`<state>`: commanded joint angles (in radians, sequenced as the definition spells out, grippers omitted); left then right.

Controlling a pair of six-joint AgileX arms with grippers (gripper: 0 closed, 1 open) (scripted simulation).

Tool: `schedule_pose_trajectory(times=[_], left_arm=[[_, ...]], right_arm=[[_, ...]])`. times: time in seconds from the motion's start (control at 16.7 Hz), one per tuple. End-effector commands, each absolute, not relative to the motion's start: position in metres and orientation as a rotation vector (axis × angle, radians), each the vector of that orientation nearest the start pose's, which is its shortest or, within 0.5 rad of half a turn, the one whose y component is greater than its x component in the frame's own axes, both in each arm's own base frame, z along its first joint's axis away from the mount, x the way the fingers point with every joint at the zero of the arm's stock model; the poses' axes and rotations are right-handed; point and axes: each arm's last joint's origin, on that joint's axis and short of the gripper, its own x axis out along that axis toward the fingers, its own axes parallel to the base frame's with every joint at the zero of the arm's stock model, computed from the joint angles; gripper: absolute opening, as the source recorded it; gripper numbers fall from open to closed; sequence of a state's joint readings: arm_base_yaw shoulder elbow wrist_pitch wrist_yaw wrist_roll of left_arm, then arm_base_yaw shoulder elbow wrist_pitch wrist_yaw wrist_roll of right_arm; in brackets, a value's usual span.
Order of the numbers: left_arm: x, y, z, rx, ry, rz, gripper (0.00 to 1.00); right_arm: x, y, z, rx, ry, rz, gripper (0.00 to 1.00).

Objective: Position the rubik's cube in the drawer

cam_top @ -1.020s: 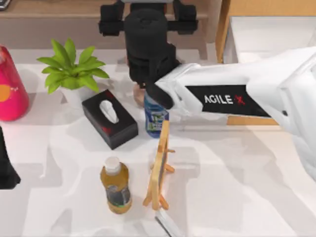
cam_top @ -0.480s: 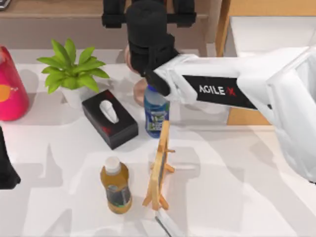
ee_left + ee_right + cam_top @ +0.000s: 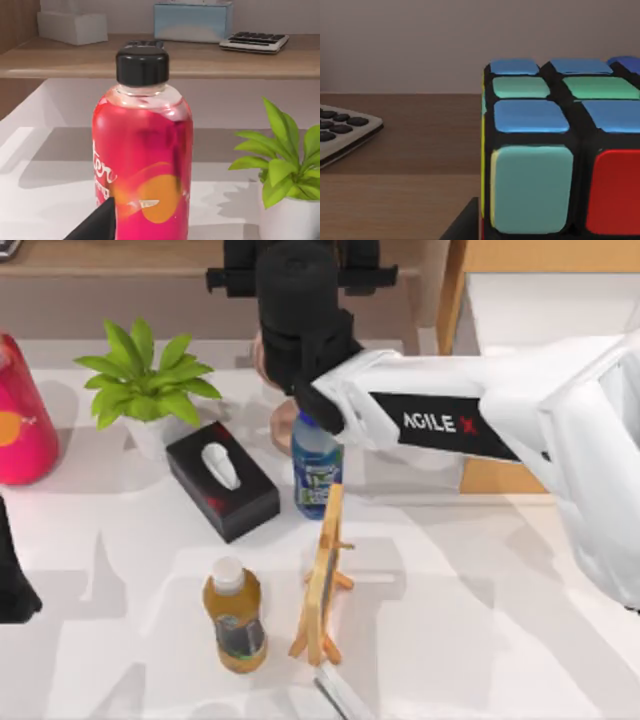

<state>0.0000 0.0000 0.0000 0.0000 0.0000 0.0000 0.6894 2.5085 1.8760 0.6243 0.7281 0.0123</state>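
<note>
- White table (image 3: 480, 640) seen from above: right arm stretched toward the far shelf, drawer (image 3: 545, 305) at the far right, left arm parked at the left edge.
- Left wrist: pink bottle (image 3: 142, 165) close ahead; whether its fingers are parted, I cannot tell.
- Right wrist: rubik's cube (image 3: 560, 150) close up over the wooden shelf (image 3: 395, 200); grip cannot be told.

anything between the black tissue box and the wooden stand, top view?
No, top view: only bare table lies between the black tissue box and the wooden stand.

The right arm (image 3: 470, 420) reads "AGILE X" (white on black); the pink bottle (image 3: 142, 170) shows "ter".
</note>
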Motion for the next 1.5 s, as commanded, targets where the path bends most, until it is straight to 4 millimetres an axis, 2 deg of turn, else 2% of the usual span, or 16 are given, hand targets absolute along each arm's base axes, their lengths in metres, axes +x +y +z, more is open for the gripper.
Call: schedule_pose_trajectory(times=[0.42, 1.02, 1.32, 1.5], left_arm=[[0.106, -0.001, 0.160, 0.000, 0.000, 0.000, 1.00], [0.106, -0.001, 0.160, 0.000, 0.000, 0.000, 1.00], [0.106, -0.001, 0.160, 0.000, 0.000, 0.000, 1.00], [0.106, -0.001, 0.160, 0.000, 0.000, 0.000, 1.00]], right_arm=[[0.443, 0.348, 0.159, 0.000, 0.000, -0.010, 0.02], [0.441, 0.350, 0.160, 0.001, 0.000, -0.006, 0.00], [0.423, 0.350, 0.178, 0.002, -0.001, -0.006, 0.00], [0.421, 0.350, 0.180, 0.003, -0.001, -0.006, 0.00]])
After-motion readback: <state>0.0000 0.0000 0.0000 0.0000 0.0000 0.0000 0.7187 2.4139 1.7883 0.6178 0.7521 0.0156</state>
